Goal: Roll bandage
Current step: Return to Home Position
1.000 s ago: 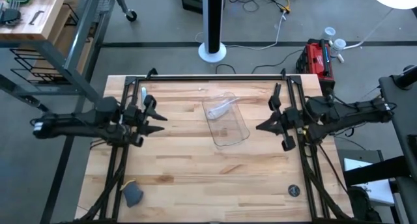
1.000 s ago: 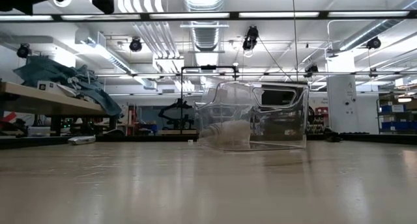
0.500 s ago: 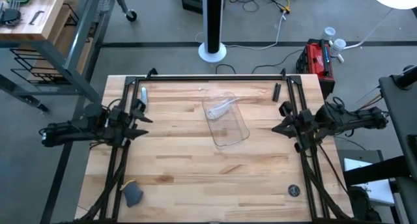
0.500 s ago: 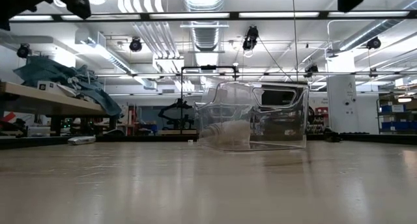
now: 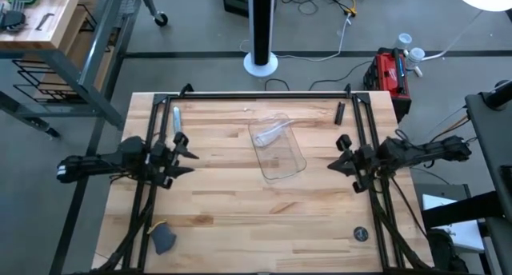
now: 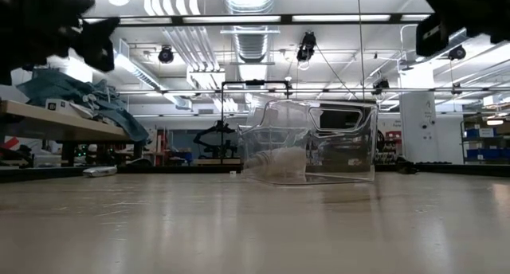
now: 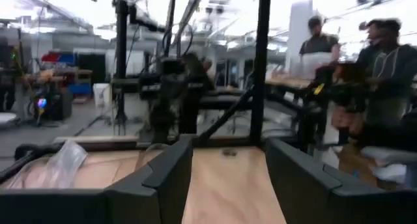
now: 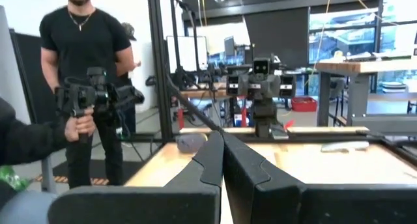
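Observation:
The clear tray (image 5: 282,149) sits at the table's middle, toward the far edge. The bandage (image 5: 272,133) lies in the tray's far end as a whitish strip; in the low view the bandage (image 6: 287,164) shows pale behind the tray wall (image 6: 343,142). My left gripper (image 5: 189,159) hovers open to the tray's left, pointing at it, with nothing between its fingers (image 7: 166,175). My right gripper (image 5: 333,165) hovers shut to the tray's right, fingers (image 8: 215,155) pressed together. Both stand well apart from the tray.
A grey lump (image 5: 164,240) lies near the front left corner, a dark disc (image 5: 362,234) near the front right, and a white pen (image 5: 175,115) at the far left. Black frame rails (image 5: 264,95) border the table. People stand beyond the table (image 8: 85,87).
Both grippers have drawn back from the tray toward their own sides of the table, then eased a little toward the near edge, and have come lower. The tray and bandage have stayed where they were.

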`<action>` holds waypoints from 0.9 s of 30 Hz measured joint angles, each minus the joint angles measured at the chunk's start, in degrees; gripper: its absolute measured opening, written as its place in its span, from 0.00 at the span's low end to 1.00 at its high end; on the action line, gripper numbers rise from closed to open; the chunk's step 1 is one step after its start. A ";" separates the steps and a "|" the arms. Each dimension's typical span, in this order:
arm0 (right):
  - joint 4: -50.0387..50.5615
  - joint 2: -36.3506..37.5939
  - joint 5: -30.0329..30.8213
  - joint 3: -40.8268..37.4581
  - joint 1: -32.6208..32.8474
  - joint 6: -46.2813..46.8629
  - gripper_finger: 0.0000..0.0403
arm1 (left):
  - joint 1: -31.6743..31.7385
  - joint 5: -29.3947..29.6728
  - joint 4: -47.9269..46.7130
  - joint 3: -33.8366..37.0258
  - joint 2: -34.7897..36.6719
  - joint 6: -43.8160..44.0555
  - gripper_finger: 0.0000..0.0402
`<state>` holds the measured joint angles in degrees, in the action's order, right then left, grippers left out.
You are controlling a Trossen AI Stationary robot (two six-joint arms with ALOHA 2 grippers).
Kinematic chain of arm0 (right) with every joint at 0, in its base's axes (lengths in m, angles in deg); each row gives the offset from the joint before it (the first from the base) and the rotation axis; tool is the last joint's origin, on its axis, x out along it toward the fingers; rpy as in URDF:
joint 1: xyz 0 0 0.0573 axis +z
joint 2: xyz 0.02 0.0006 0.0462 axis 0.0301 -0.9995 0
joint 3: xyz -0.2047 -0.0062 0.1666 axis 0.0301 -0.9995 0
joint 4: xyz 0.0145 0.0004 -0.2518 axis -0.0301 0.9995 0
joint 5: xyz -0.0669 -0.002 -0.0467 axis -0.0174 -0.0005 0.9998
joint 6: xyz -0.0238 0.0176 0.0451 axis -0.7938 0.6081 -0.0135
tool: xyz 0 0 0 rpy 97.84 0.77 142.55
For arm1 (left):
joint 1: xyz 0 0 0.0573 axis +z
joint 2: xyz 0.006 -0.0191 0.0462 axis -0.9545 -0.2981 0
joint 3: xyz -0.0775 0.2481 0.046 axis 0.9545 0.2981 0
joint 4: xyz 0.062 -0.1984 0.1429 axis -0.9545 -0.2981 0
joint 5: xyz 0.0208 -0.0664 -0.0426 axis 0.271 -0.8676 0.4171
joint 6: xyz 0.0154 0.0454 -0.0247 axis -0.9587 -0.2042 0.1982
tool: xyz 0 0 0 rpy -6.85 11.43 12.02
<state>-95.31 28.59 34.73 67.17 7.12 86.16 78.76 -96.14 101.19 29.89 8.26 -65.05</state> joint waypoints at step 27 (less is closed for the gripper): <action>-6.11 0.00 1.55 -5.11 -0.04 -4.69 0.01 | 0.00 -0.25 -3.46 0.30 -5.21 -9.12 0.35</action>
<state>-101.41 28.59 36.28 62.06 7.07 81.47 78.76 -96.39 97.73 30.20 3.05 -74.17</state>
